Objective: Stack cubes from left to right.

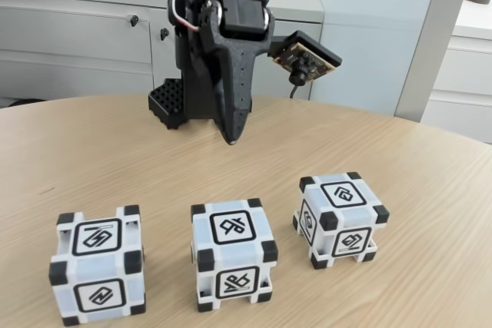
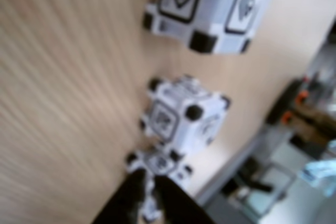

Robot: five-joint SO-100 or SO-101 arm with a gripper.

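Cubes (image 1: 233, 253) sit untouched along the table's (image 1: 430, 190) near edge. Gripper (image 1: 232, 140) hangs pinched together, so we'd spread it wide and square up first.

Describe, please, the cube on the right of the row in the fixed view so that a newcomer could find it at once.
On the round wooden table, three cubes sit in a row in front of the black arm. The wanted cube is rightmost in the fixed view. Unlike the middle cube and left cube, it sits farther back and turned, one corner toward the camera.

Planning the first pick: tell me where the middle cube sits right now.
In the fixed view, the middle pale blue-white plastic cube with black corners stands on the wooden table, between the left cube and right cube, touching neither.
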